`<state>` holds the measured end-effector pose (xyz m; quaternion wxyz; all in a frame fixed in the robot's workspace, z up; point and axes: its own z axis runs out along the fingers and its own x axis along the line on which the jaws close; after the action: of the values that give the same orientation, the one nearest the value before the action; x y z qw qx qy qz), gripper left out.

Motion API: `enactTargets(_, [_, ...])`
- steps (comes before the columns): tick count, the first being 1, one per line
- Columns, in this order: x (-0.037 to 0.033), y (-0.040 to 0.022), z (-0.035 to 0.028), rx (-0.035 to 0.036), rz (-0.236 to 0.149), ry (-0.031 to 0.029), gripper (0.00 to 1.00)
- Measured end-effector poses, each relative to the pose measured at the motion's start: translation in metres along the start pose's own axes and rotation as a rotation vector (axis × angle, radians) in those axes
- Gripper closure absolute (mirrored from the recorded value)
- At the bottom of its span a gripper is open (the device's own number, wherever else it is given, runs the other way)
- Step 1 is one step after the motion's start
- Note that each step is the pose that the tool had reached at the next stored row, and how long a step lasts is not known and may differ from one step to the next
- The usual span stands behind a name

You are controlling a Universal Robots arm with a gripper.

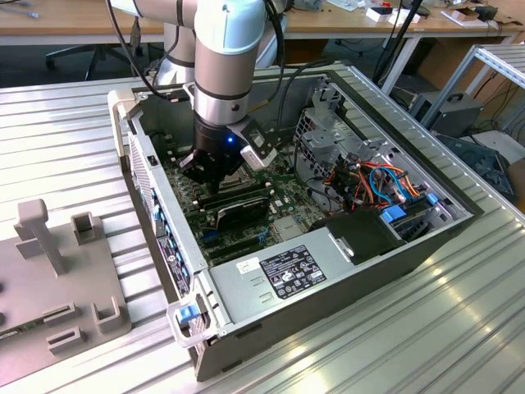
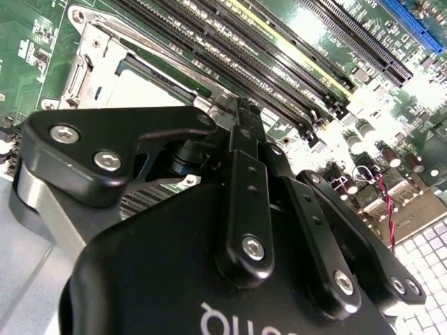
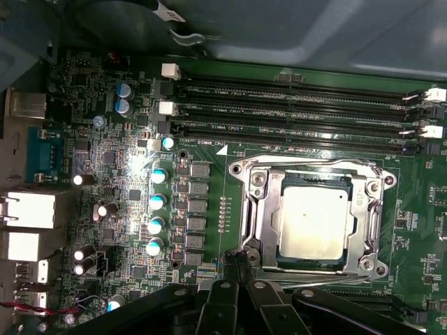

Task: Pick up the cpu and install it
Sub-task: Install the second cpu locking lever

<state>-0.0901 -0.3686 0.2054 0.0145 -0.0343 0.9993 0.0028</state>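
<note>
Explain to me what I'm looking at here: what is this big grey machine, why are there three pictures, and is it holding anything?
The grey tube-shaped machine is a robot arm reaching down into an open computer case that lies on a ribbed metal table. At its tip is a black gripper, a mechanical hand with fingers. The exterior view comes from a camera standing off to the side. The two wrist views come from cameras riding on the arm itself, looking past the gripper at the green motherboard. In the first wrist view the cpu, a flat silver-grey square, already sits in its socket inside the metal retention frame. The gripper's tips are drawn together beside the frame's edge, and nothing shows between them. Long black memory slots run alongside the socket.
</note>
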Motion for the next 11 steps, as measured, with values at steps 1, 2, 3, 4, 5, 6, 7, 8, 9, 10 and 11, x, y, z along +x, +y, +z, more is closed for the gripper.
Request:
enactTargets(1, [0.0, 0.0, -0.0001, 0.0002, 0.0, 0.0001, 0.89])
enactTargets(2, [0.0, 0.0001, -0.0006, 0.0005, 0.0, 0.0003, 0.89])
enactTargets(3, [0.0, 0.0003, -0.0017, 0.0012, 0.0, 0.0003, 0.89])
enactTargets(4, [-0.0001, 0.0005, -0.0039, 0.0022, 0.0, 0.0003, 0.89])
enactTargets(5, [-0.0002, 0.0007, -0.007, 0.0036, 0.0, 0.0003, 0.89])
enactTargets(6, [-0.0003, 0.0009, -0.0101, 0.005, 0.0, 0.0004, 0.89])
enactTargets(7, [-0.0004, 0.001, -0.0136, 0.007, 0.0, 0.0007, 0.89])
enactTargets(8, [-0.0006, 0.0011, -0.0183, 0.0095, 0.0, 0.0008, 0.89])
enactTargets(9, [-0.0007, 0.0011, -0.0217, 0.0109, 0.0, 0.0008, 0.89])
enactTargets(10, [-0.0008, 0.0012, -0.0238, 0.0111, 0.0, 0.0009, 0.89])
enactTargets(11, [-0.0008, 0.0012, -0.0245, 0.0112, 0.0, 0.0009, 0.89])
